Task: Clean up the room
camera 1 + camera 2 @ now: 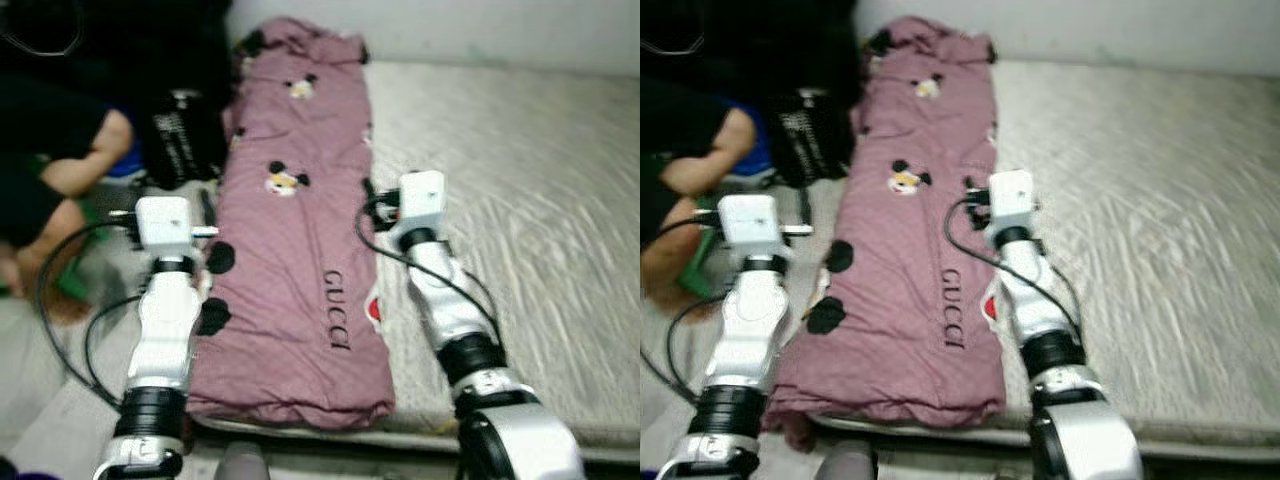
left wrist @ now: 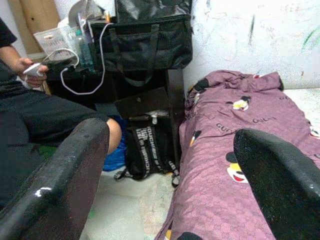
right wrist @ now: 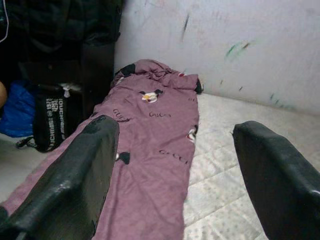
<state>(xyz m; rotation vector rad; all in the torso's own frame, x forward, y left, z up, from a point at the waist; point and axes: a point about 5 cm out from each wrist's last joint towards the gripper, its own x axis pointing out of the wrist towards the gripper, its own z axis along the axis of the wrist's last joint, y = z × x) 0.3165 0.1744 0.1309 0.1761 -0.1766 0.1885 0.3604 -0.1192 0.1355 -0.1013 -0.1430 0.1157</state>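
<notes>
A mauve blanket (image 1: 290, 250) printed with cartoon mice and lettering lies folded in a long strip along the left side of a bare pale mattress (image 1: 520, 220). My left arm (image 1: 165, 300) reaches forward over the bed's left edge. In the wrist view my left gripper (image 2: 170, 132) is open and holds nothing, above the blanket's left border. My right arm (image 1: 440, 290) stretches over the blanket's right border about halfway up its length. My right gripper (image 3: 175, 127) is open too, with the blanket (image 3: 150, 150) and mattress below it.
A person (image 1: 60, 170) in dark clothes sits at the left, holding a phone (image 2: 32, 69). A black backpack (image 1: 180, 135) leans by the bed. A large black bag (image 2: 150, 40) rests on a dark stand against the scuffed wall (image 3: 225, 45).
</notes>
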